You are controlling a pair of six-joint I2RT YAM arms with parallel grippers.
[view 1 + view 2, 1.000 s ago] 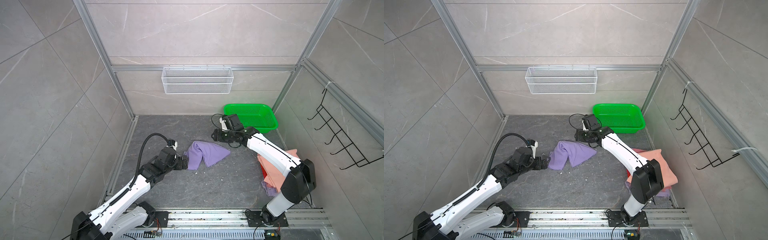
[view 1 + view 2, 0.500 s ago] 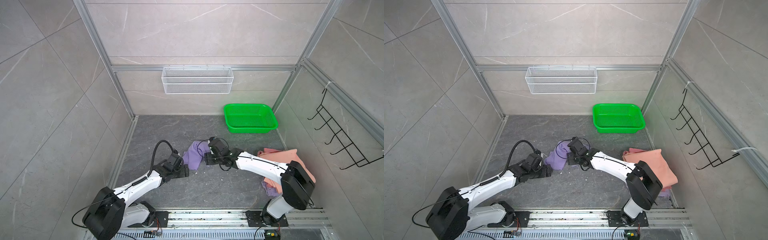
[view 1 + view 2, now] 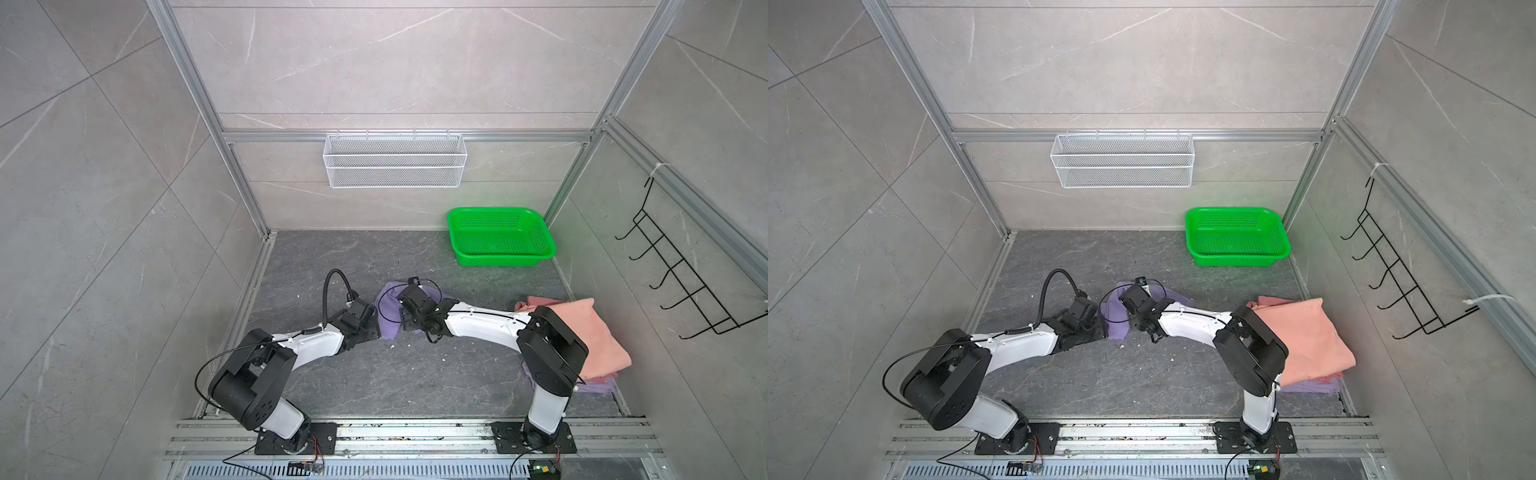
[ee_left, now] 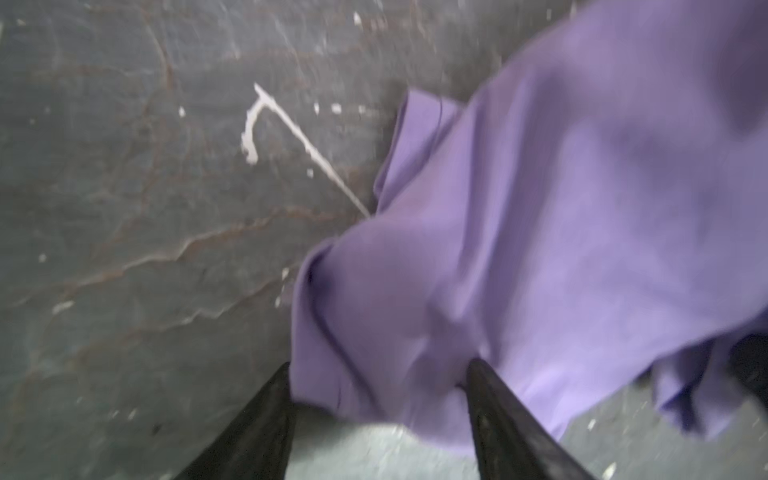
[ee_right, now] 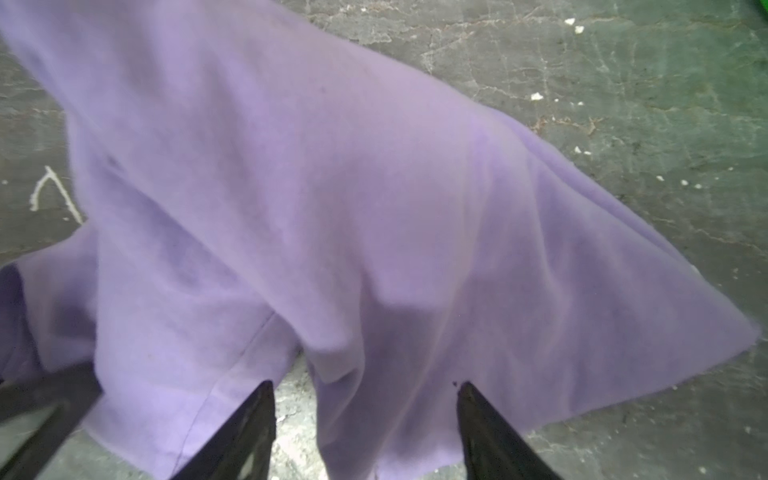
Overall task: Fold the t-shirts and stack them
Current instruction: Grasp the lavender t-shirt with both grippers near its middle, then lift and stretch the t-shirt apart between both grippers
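Note:
A lavender t-shirt (image 3: 388, 318) (image 3: 1116, 322) lies crumpled mid-floor in both top views. My left gripper (image 3: 375, 332) (image 4: 379, 363) is low at its near left edge. It is open, and the fabric's hem lies between its fingertips (image 4: 278, 386). My right gripper (image 3: 405, 324) (image 5: 365, 384) is open at the same near edge from the right, with a fold of the shirt (image 5: 374, 249) between its fingertips (image 5: 469, 403). A folded salmon pink t-shirt (image 3: 582, 332) (image 3: 1304, 332) sits at the right on another lavender t-shirt (image 3: 594, 386), partly behind the right arm.
A green mesh basket (image 3: 494, 210) (image 3: 1233, 210) stands at the back right corner. A white wire basket (image 3: 395, 160) hangs on the back wall and a black hook rack (image 3: 673, 282) on the right wall. White specks and a scratch (image 4: 291, 129) mark the dark floor.
The right gripper came from the shirt's far side to its near edge, and the left arm pulled back and dropped low. The shirt kept much the same shape. The left jaws narrowed.

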